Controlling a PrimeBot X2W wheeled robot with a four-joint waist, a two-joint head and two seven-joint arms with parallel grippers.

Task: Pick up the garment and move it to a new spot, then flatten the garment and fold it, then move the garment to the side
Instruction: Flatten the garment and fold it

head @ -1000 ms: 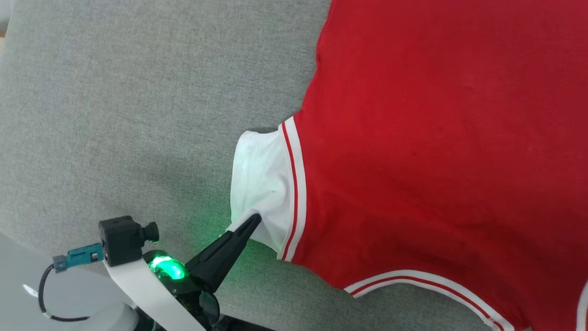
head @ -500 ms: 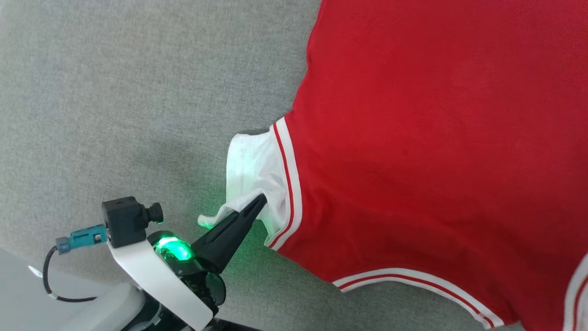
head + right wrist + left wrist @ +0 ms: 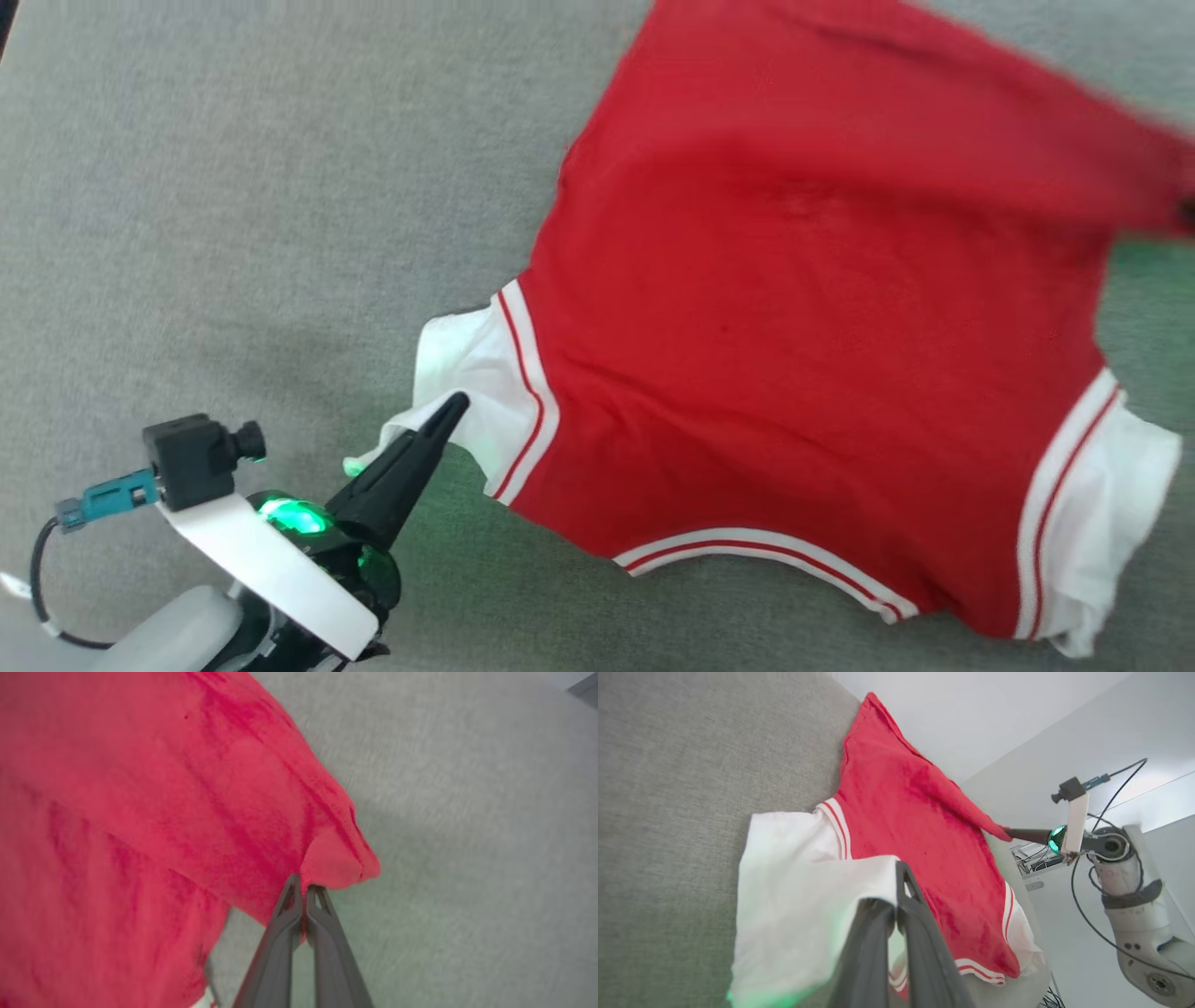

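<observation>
The garment (image 3: 794,327), a red shirt with white sleeve ends and striped trim, lies spread on a grey fabric surface (image 3: 233,233). My left gripper (image 3: 457,403) is at the lower left, shut on the white end of the near sleeve (image 3: 467,373). In the left wrist view that white sleeve (image 3: 798,896) drapes over my shut left gripper (image 3: 899,872). My right gripper (image 3: 303,882) is shut on a red corner of the garment (image 3: 163,812), pulling it up off the surface. The left wrist view shows the right gripper (image 3: 1008,834) holding that stretched corner of the garment (image 3: 901,802).
The grey surface (image 3: 467,812) extends around much of the shirt. In the left wrist view its far edge (image 3: 1017,970) drops off beside the right arm (image 3: 1125,886), with pale floor and walls beyond.
The head camera has shifted, bringing the far sleeve and more of the shirt into view. The shirt's upper right corner is now raised and blurred. My left gripper keeps its hold on the white sleeve.
</observation>
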